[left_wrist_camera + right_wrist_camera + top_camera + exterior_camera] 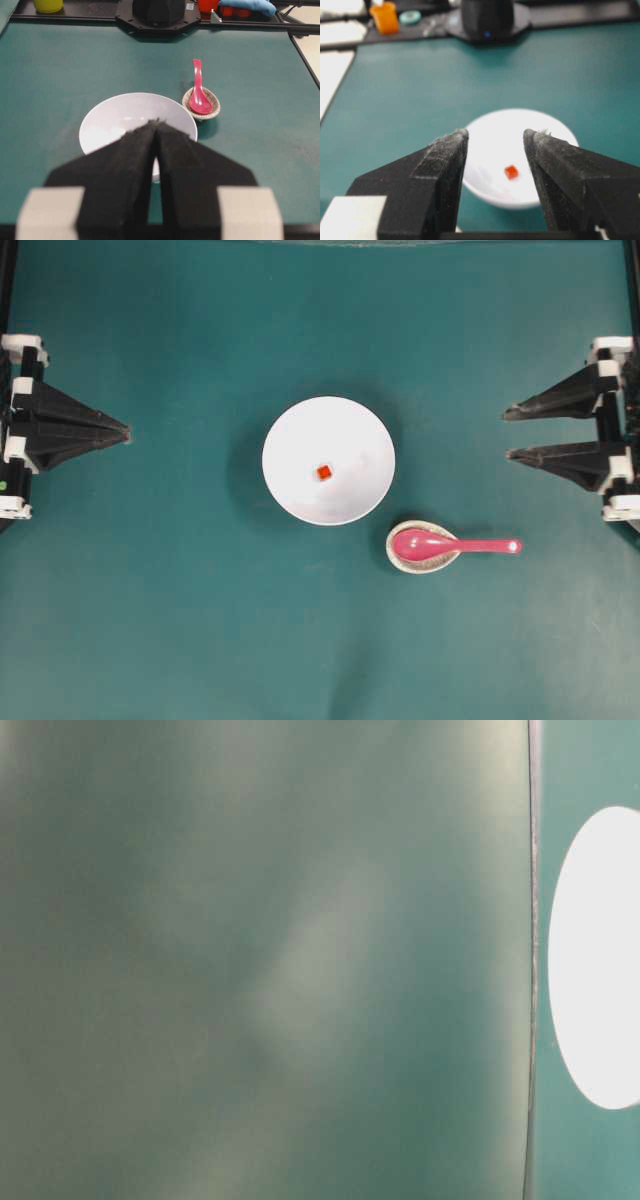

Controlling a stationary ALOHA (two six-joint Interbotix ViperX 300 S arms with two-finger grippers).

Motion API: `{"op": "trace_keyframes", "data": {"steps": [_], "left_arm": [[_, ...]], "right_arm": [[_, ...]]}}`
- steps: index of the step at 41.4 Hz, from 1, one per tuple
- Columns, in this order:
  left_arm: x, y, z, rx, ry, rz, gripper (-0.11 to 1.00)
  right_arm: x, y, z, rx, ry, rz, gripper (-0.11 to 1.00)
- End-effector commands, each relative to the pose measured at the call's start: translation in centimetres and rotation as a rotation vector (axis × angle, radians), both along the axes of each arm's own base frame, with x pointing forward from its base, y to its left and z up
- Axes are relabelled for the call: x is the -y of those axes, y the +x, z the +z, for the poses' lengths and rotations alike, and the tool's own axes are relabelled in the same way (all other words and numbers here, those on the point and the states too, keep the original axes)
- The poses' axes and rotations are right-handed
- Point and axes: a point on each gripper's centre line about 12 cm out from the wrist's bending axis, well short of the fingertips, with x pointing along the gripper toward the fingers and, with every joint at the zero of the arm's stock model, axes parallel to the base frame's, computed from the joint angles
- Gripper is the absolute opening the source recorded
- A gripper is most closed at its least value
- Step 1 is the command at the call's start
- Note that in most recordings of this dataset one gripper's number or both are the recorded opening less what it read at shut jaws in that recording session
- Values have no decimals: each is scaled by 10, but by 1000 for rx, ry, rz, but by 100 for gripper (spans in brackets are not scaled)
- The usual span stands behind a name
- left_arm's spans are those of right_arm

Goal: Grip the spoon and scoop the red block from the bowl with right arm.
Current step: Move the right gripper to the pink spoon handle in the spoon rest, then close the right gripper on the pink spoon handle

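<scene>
Well ahead of the right gripper, jaws apart, empty: pink spoon on its speckled rest. Risk: a careless grasp tips the rest.

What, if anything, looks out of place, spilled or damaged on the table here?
Nothing stands out. The white bowl sits upright mid-table with the red block inside. The pink spoon lies scoop-first in its small speckled dish beside the bowl. Only the table-level view is odd: blurred, showing little.

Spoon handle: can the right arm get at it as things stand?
Probably yes. The spoon lies in its rest, handle pointing toward the right gripper, whose fingers stand apart; only bare table lies between.
</scene>
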Motion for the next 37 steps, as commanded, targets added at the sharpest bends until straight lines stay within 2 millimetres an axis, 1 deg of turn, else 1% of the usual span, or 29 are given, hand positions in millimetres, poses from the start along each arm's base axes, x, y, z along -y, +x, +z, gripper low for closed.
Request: {"op": "trace_keyframes", "data": {"steps": [1,5,9,13,25,37], "left_arm": [[0,3,10,25,3,-2,0],[0,3,10,23,3,-2,0],[0,3,10,23,4,-2,0],[0,3,10,25,4,-2,0],[0,3,11,25,11,-3,0],[1,3,11,25,14,-5,0]], "right_arm": [[-2,8,-11,-38,9,4,54],[-6,12,-29,-74,18,16,54],[-15,13,-48,-73,32,44,54],[-26,14,-62,-51,57,71,54],[-50,12,-101,-55,113,85,54],[-65,7,-138,-108,86,71,54]]}}
